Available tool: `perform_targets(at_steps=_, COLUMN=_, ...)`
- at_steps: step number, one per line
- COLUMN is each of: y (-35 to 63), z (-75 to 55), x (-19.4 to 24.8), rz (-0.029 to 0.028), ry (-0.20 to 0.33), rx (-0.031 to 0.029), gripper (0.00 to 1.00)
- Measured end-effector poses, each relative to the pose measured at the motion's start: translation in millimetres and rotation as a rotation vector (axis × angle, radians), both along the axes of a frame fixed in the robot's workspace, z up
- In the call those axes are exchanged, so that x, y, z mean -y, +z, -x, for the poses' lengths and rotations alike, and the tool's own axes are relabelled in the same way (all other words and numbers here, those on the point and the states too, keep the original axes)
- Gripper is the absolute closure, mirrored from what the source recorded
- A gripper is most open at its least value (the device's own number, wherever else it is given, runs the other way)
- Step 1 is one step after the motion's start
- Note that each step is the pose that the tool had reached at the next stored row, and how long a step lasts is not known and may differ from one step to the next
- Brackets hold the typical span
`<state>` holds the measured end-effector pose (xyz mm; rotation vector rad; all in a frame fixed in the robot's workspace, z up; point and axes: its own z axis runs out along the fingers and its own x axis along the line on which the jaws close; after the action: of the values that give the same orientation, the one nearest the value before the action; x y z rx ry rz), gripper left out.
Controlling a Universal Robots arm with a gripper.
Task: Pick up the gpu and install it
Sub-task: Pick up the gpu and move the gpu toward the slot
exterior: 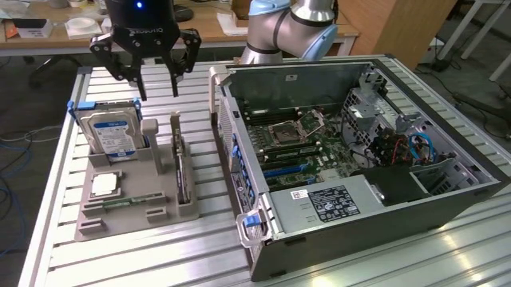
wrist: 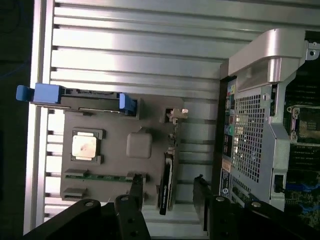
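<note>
- One black two-fingered gripper (exterior: 160, 92) (wrist: 167, 181) hangs above the flat grey plastic holder tray (exterior: 131, 230) (wrist: 115, 165), clear of everything on it. Its jaws are spread wide and grip nothing.
- One thin green circuit-board gpu (exterior: 182, 173) (wrist: 166, 187) with a silver metal end bracket stands on edge in a slot along one long side of the tray. In the wrist view it lies between the two fingers, touching neither.
- One boxy silver hard drive (exterior: 112, 134) (wrist: 80, 97) with a blue label and blue side rails stands upright at one end of the tray.
- One square silver processor chip (exterior: 105, 185) (wrist: 84, 146) lies flat and one narrow green memory stick (exterior: 119, 203) (wrist: 105, 176) stands on edge in slotted holders on the tray, near each other.
- One open dark grey computer case (exterior: 399, 221) (wrist: 250, 130) lies on its side just beside the tray's gpu side, its motherboard showing.
- One slatted aluminium table (exterior: 143, 263) (wrist: 130, 45) lies under the tray.
</note>
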<state>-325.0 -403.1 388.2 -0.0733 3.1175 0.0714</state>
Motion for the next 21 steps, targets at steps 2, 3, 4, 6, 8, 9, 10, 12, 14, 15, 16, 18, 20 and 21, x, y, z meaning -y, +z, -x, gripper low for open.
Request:
perform_targets(at_steps=2, y=-3.4, z=0.1, x=2.8, rz=0.0002, ry=0.0, rx=-0.0003, gripper=0.47)
perform_targets(at_steps=3, y=-5.2, z=0.1, x=4.5, rz=0.0003, ry=0.0, rx=-0.0003, gripper=0.47)
perform_targets(at_steps=4, y=-7.0, z=0.1, x=6.6, rz=0.0003, ry=0.001, rx=-0.0004, gripper=0.47)
perform_targets(at_steps=6, y=-10.8, z=0.1, x=13.0, rz=0.0001, ry=0.001, rx=-0.0001, gripper=0.47)
perform_targets(at_steps=8, y=-13.3, z=0.1, x=18.6, rz=0.0003, ry=0.001, rx=-0.0002, gripper=0.47)
perform_targets(at_steps=9, y=-15.2, z=0.0, x=19.7, rz=0.0001, ry=0.001, rx=-0.0001, gripper=0.47)
perform_targets(at_steps=10, y=-17.0, z=0.0, x=19.8, rz=0.0001, ry=0.001, rx=0.0, gripper=0.47)
perform_targets(at_steps=12, y=-20.7, z=0.0, x=19.8, rz=0.0002, ry=0.001, rx=-0.0002, gripper=0.47)
perform_targets(at_steps=14, y=-24.2, z=-0.1, x=19.9, rz=0.0002, ry=0.001, rx=-0.0002, gripper=0.47)
perform_targets(at_steps=15, y=-26.0, z=-0.1, x=20.0, rz=0.0002, ry=0.001, rx=-0.0003, gripper=0.47)
perform_targets(at_steps=16, y=-27.9, z=-0.1, x=20.1, rz=0.0002, ry=0.001, rx=-0.0002, gripper=0.47)
perform_targets(at_steps=18, y=-31.5, z=-0.2, x=20.5, rz=0.0002, ry=0.001, rx=-0.0002, gripper=0.47)
perform_targets(at_steps=20, y=-35.2, z=-0.2, x=21.2, rz=0.0002, ry=0.001, rx=-0.0002, gripper=0.47)
perform_targets(at_steps=21, y=-37.0, z=-0.2, x=21.5, rz=0.0002, ry=0.001, rx=-0.0002, gripper=0.47)
